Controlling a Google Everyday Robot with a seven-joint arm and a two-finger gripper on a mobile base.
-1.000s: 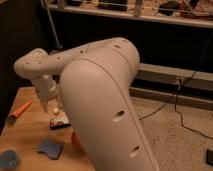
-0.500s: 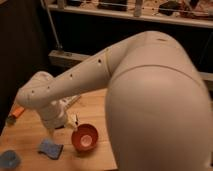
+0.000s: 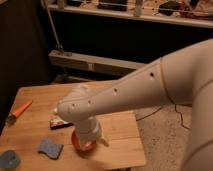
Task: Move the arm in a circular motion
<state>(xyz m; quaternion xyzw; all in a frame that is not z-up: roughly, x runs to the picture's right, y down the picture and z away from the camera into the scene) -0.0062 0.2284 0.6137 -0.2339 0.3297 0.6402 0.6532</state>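
Change since half a second ago: arm [image 3: 135, 92] swung lower and further right over the table [image 3: 30, 130]; wrist now above the orange bowl [image 3: 82, 145], earlier left of it; upper segment filling less of the view.
Arm, place: entering from the right edge, reaching left and down across the table's right half.
Arm, long axis: running from upper right to lower left, dark holes dotted along the forearm; rounded joint at the low end, short wrist section turning downward from it.
Gripper [image 3: 92, 139]: hanging just over the orange bowl, pointing down at the table.
Jaws: part open.
Orange bowl: near the table's front edge, partly covered by the wrist.
Dark flat packet [image 3: 61, 123]: just left of the wrist, lying on the wood.
Blue sponge [image 3: 50, 148]: left of the bowl, apart from it.
Blue round piece [image 3: 9, 160]: at the lower left corner.
Orange-handled tool [image 3: 19, 111]: at the table's left edge, lying slanted.
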